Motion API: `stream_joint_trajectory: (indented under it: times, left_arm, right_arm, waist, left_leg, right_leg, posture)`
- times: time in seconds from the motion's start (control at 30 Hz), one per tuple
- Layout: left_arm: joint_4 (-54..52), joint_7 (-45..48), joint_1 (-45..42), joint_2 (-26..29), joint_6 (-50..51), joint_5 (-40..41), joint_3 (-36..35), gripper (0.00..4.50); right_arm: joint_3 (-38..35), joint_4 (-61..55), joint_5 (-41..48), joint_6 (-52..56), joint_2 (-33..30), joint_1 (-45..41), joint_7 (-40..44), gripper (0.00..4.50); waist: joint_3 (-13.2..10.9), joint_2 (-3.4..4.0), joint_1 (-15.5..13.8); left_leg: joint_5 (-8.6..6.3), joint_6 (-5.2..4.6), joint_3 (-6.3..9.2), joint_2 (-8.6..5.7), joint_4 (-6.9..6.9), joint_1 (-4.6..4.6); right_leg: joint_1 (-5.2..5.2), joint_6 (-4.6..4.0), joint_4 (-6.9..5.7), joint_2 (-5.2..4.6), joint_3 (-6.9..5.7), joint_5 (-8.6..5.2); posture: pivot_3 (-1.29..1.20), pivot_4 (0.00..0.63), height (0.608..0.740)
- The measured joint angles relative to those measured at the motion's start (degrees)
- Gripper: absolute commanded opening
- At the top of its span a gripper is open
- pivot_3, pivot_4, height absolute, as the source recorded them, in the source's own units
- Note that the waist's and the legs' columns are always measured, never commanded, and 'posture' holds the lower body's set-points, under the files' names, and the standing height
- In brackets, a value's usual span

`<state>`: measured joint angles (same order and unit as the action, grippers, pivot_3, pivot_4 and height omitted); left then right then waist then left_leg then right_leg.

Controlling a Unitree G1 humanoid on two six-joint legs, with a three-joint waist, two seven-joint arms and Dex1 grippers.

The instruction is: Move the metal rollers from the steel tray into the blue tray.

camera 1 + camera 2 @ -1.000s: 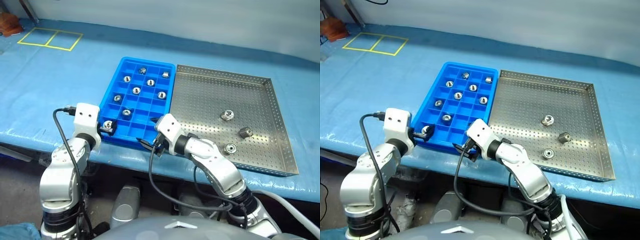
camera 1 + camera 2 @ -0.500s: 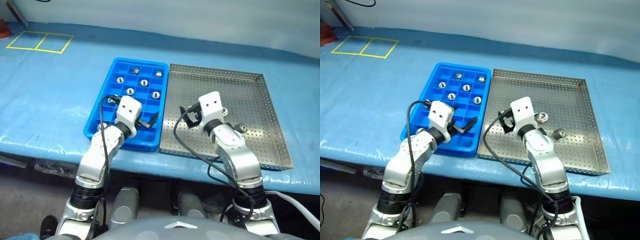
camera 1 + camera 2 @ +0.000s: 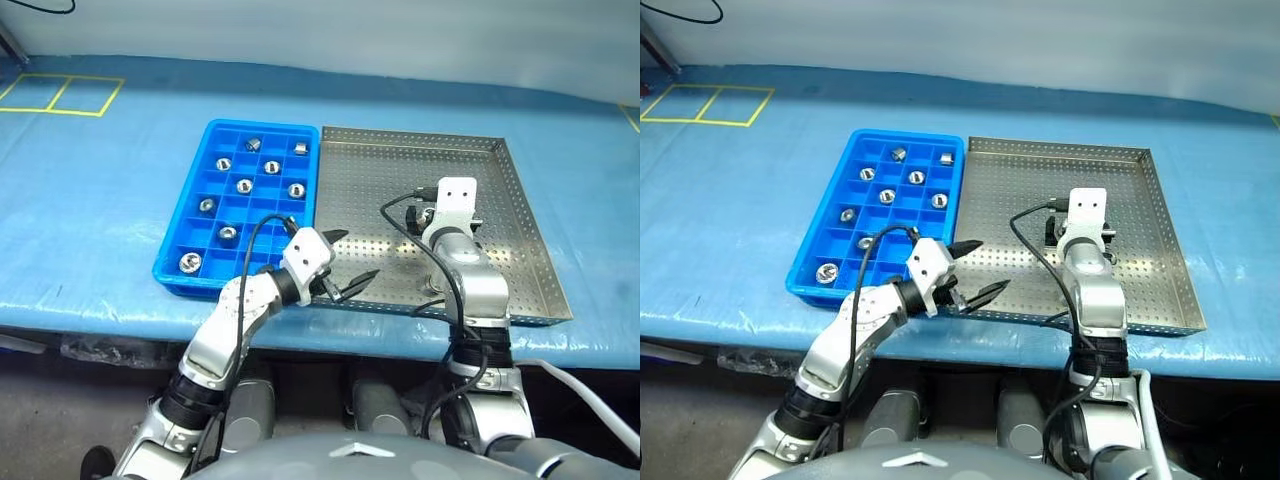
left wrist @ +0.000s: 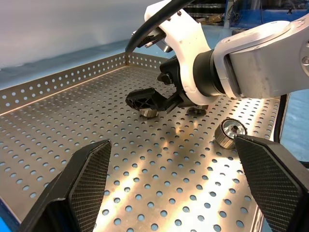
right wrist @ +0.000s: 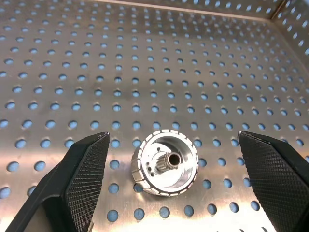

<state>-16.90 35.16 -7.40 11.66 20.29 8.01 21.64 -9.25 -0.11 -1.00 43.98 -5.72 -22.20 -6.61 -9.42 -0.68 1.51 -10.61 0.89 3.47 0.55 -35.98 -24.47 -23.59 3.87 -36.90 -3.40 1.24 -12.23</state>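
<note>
Right gripper (image 5: 166, 159) spread wide and empty, hovering low over the steel tray (image 3: 380, 170), one roller (image 5: 165, 162) lying on its side midway between the two fingers (image 5: 72, 183), dark bore facing the camera, not yet touched. Seen from the left wrist, same gripper (image 4: 159, 101) poised over the perforated floor, with a second roller (image 4: 231, 133) lying near it and what may be a third partly hidden beneath it; hard to tell. Left gripper (image 3: 343, 263) also splayed open and carrying nothing, pointing across the near edge of the steel tray from beside the blue tray (image 3: 170, 262). In the blue tray, nine rollers (image 3: 244, 186) already sitting in separate compartments, mostly toward the far end, one (image 3: 187, 263) in the near corner. Judged well past halfway: most rollers moved, apparently two or three left in the steel tray, all around the right gripper. Next step in hand, by the look of it: closing on the roller framed between the right fingers, then carrying it over to a free compartment.
</note>
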Motion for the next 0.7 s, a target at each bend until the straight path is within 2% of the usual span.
stream_joint_trajectory:
  times: [0.17,0.2,0.27,0.47,0.5,0.7]
  left_arm:
    - [0.00,0.07,2.01,0.23,-1.06,-0.06,0.39,4.45]
    - [-0.01,0.04,2.16,0.27,-1.08,-0.06,0.39,4.49]
    - [-0.05,-0.06,2.46,0.25,-1.08,-0.05,0.40,4.50]
    - [-0.08,-0.16,2.58,0.24,-1.08,-0.05,0.43,4.50]
    - [-0.08,-0.17,2.58,0.24,-1.08,-0.06,0.43,4.50]
    - [-0.09,-0.55,2.58,0.14,-1.08,-0.07,0.38,4.50]
  right_arm:
    - [-0.16,3.80,0.71,-1.22,0.74,-1.53,0.24,4.50]
    - [-0.19,4.22,0.91,-1.43,0.78,-1.67,0.30,4.32]
    - [-0.28,4.62,1.61,-1.61,1.18,-1.85,0.33,3.87]
    - [-0.30,4.96,2.48,-2.13,1.65,-2.22,0.34,1.88]
    - [-0.27,4.93,2.51,-2.13,1.67,-2.22,0.33,1.71]
    - [0.14,3.32,2.65,-1.91,1.68,-2.16,0.55,1.71]
  waist:
    - [-0.01,0.05,-0.02]
    - [0.00,0.06,-0.05]
    - [0.00,0.07,-0.09]
    - [0.01,0.10,-0.15]
    - [0.02,0.11,-0.15]
    - [0.01,0.20,-0.15]
  left_leg:
    - [0.02,-0.03,-0.01,0.00,0.00,0.01]
    - [0.02,-0.03,-0.01,0.00,0.00,0.01]
    - [0.02,-0.03,-0.01,-0.01,0.00,0.01]
    - [0.02,-0.04,-0.01,0.00,0.00,0.02]
    - [0.02,-0.04,-0.01,0.00,0.00,0.02]
    - [0.02,-0.04,-0.01,0.00,0.00,0.01]
  right_leg:
    - [0.01,0.05,-0.01,0.00,0.03,-0.01]
    - [0.01,0.05,-0.01,0.00,0.03,-0.01]
    - [0.02,0.06,0.00,0.00,0.03,-0.01]
    - [0.01,0.06,0.00,0.01,0.03,-0.01]
    - [0.01,0.06,0.00,0.01,0.03,-0.01]
    - [0.00,0.06,0.00,0.01,0.04,-0.01]
  posture:
    - [0.03,0.150,0.740]
    - [0.03,0.150,0.740]
    - [0.03,0.150,0.740]
    - [0.06,0.150,0.740]
    - [0.06,0.150,0.740]
    - [0.05,0.150,0.740]
